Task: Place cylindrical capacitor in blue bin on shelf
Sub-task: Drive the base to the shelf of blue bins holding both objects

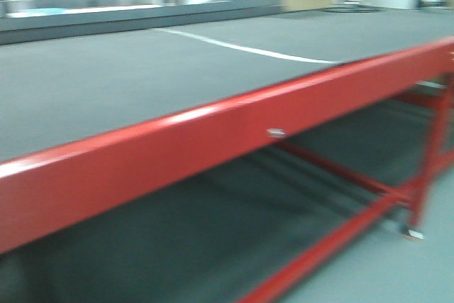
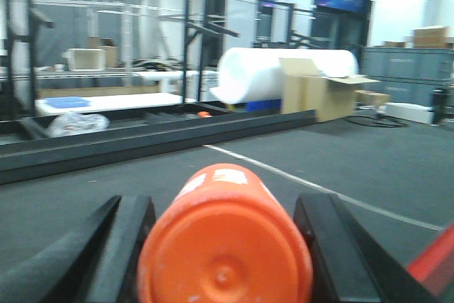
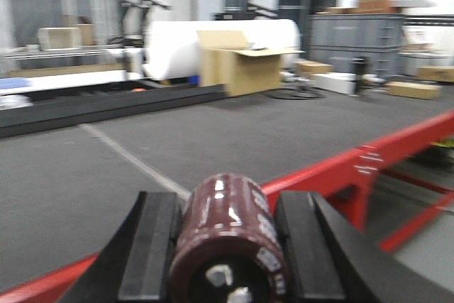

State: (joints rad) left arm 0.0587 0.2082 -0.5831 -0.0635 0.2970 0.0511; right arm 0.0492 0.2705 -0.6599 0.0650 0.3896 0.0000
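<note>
Two grips | left pincer [image 2: 224,246] clamps smooth orange cylinder [image 2: 225,243] | right pincer [image 3: 228,246] clamps glossy maroon capacitor [image 3: 228,235]

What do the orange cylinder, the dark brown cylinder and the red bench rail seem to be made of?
Orange cylinder: probably plastic, matte, dull even colour with small scuffs.
Brown cylinder: glossy plastic sleeve, by its sharp highlights; pale terminals on its end look metallic.
Red rail: likely painted metal, semi-gloss, bright sheen along its top edge.

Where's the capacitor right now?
In the right wrist view, bottom centre: the capacitor is clamped in the right gripper, the red workbench rail beyond it.
</note>
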